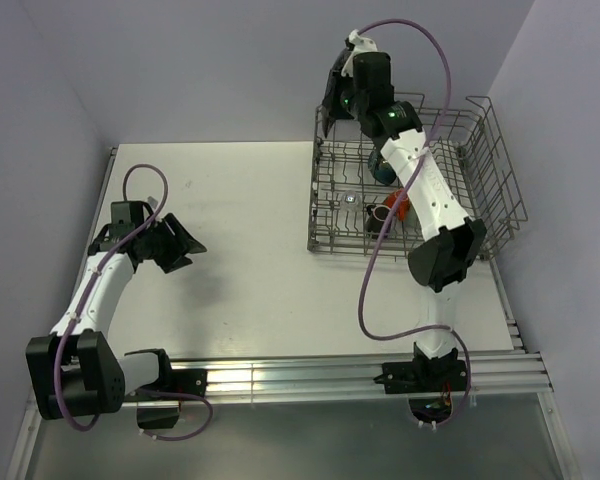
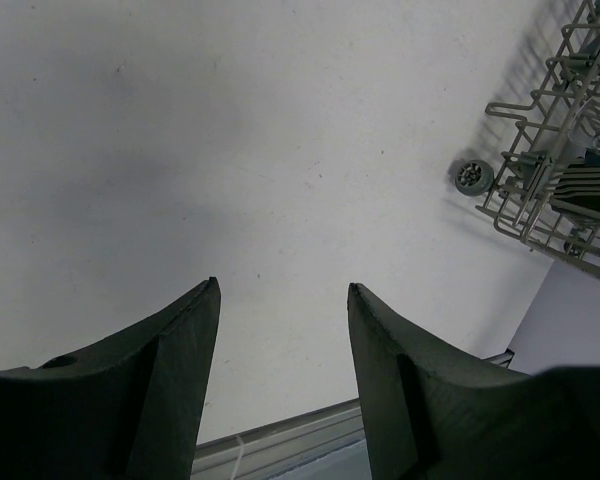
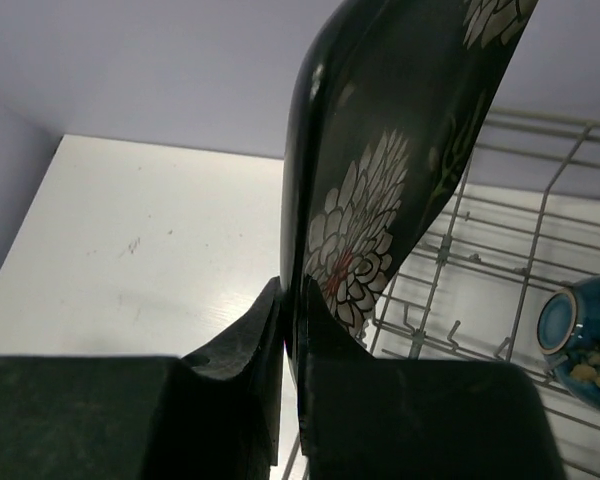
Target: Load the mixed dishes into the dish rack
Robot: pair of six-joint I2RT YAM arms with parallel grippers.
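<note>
The work surface is a white table (image 1: 250, 260) with a matt, lightly scuffed top. A small dark mark (image 1: 188, 183) lies on its far left portion; the right wrist view shows the same mark (image 3: 132, 245) as short scratches. Pale lavender walls enclose the table on three sides: back wall (image 1: 230, 70), left wall (image 1: 30, 200) and right wall (image 1: 570, 150). Grooved aluminium rails (image 1: 310, 375) run along the near edge. Narrower metal strips border the left edge (image 1: 108, 175) and right edge (image 1: 510, 310). A grey floor (image 1: 300, 440) lies below the rails.
</note>
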